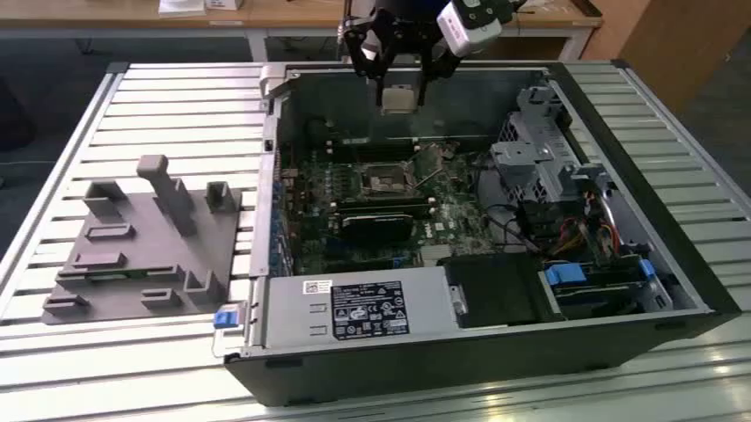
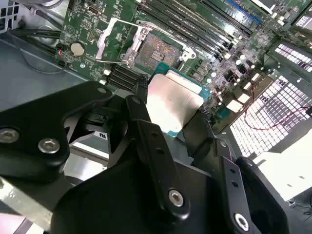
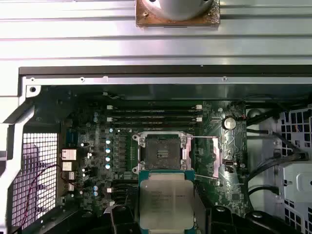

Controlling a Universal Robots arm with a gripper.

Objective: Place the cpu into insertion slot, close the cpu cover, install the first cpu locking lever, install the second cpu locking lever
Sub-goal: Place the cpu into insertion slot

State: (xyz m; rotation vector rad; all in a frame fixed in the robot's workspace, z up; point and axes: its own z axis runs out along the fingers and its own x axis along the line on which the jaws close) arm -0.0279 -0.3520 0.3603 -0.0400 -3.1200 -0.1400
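My gripper (image 1: 399, 88) hangs over the inside of the open computer case (image 1: 657, 264), shut on the cpu (image 1: 399, 98), a flat square chip with a silvery top. In both wrist views the cpu (image 2: 173, 102) (image 3: 165, 200) sits between the black fingers (image 2: 146, 126), above the motherboard and apart from it. The insertion slot (image 1: 382, 178) (image 2: 156, 51) (image 3: 162, 148) lies bare, its dark contact field showing. The cpu cover (image 2: 104, 41) is swung open at one side of the slot, seen as a thin silvery outline (image 3: 217, 158).
A black card (image 1: 375, 224) lies just in front of the slot. A drive cage (image 1: 540, 158) and cables fill the exterior view's right, a power supply (image 1: 352, 308) the front. A grey fixture block (image 1: 147, 237) stands on the slatted table at the left.
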